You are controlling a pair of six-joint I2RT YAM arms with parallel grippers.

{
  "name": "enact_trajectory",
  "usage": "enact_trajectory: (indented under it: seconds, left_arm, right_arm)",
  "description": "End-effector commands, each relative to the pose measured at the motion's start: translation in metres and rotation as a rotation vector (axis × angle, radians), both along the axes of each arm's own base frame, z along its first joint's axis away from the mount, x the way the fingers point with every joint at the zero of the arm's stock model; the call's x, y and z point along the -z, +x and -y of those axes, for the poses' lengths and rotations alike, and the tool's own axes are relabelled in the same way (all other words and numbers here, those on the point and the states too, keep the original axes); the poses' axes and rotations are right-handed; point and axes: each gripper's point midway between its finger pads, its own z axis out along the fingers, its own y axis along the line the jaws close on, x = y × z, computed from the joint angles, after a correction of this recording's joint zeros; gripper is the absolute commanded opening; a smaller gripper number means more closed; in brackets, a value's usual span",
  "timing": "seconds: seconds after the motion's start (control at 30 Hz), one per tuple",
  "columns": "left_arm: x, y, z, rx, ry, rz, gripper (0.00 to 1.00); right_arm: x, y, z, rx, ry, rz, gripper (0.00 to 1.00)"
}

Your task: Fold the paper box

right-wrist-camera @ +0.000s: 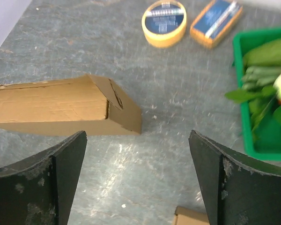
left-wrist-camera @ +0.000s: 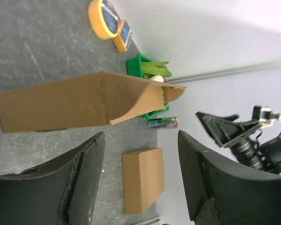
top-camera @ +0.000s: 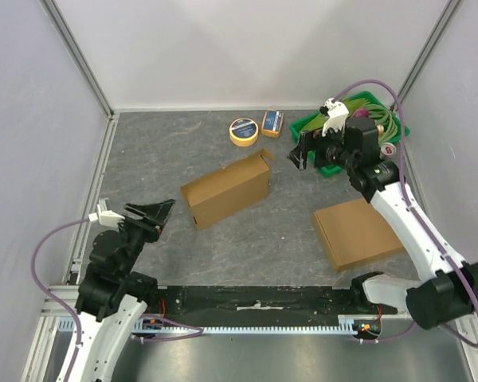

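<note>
box (top-camera: 225,189) lies on its long side mid table (top-camera: 159,151), skewed, near end toward the left arm, far end toward the green bin (top-camera: 304,124). far end isn't closed: the end flap (top-camera: 265,161) stands up above the top panel, untucked. near end, can't tell from these views if it's shut. left tool (top-camera: 154,213) hangs high at front left, jaws apart, nothing between them, pointing at the box but well short of it. right tool (top-camera: 301,153) hovers just beyond the flap end, jaws spread wide, also empty. neither touches cardboard. second box (top-camera: 357,233) lies flat by the right arm, tape roll (top-camera: 243,131) at the back, both out of the way. handling guess: thin cardboard, very light, so it'll skate on the table if pushed from one side only, needs one tool bracing while the other works. panels are stiff and the creases are the weak lines, so the flap should swing on its crease easily, but a hard pinch mid-panel will dent it. I'd brace the long wall close to the open end with the left tool, take the flap by its free edge with the right, then roll it in
</note>
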Motion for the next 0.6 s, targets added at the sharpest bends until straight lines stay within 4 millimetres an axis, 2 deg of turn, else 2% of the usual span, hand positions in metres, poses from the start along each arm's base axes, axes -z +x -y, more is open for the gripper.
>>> enact_trajectory:
  seconds: [0.0,0.03,0.1,0.13,0.17,0.3,0.33,0.37,0.4,0.43,0.57]
  left_arm:
    - [-0.011,-0.005,0.008,0.157,0.355,0.064,0.69]
    - [-0.013,-0.007,0.013,0.216,0.413,0.061,0.68]
    - [-0.009,-0.003,0.021,0.283,0.466,0.026,0.64]
    - [-0.005,0.001,0.024,0.325,0.503,-0.019,0.64]
    - [-0.007,0.003,0.027,0.345,0.513,-0.019,0.64]
    - [-0.007,0.013,0.033,0.413,0.588,-0.061,0.62]
    - [-0.009,0.014,0.033,0.421,0.605,-0.056,0.62]
    - [-0.004,0.017,0.033,0.429,0.613,-0.076,0.62]
    - [-0.003,0.018,0.034,0.436,0.618,-0.081,0.62]
    - [-0.005,0.019,0.035,0.443,0.620,-0.077,0.61]
    - [-0.006,0.022,0.035,0.439,0.624,-0.074,0.59]
  right_arm:
    - [-0.049,0.000,-0.004,-0.140,-0.089,0.283,0.98]
    - [-0.043,-0.001,-0.011,-0.190,-0.092,0.265,0.95]
    - [-0.048,-0.005,-0.028,-0.301,-0.066,0.267,0.88]
    - [-0.036,-0.001,-0.034,-0.340,-0.074,0.228,0.79]
    - [-0.045,-0.004,-0.042,-0.390,-0.048,0.239,0.76]
    - [-0.029,0.001,-0.057,-0.467,-0.108,0.260,0.76]
    - [-0.016,0.000,-0.066,-0.490,-0.136,0.229,0.77]
    - [-0.017,0.004,-0.068,-0.495,-0.175,0.249,0.76]
    - [-0.011,0.006,-0.070,-0.501,-0.182,0.236,0.74]
    - [-0.004,0.010,-0.073,-0.507,-0.182,0.215,0.66]
    - [0.006,0.016,-0.081,-0.509,-0.198,0.207,0.60]
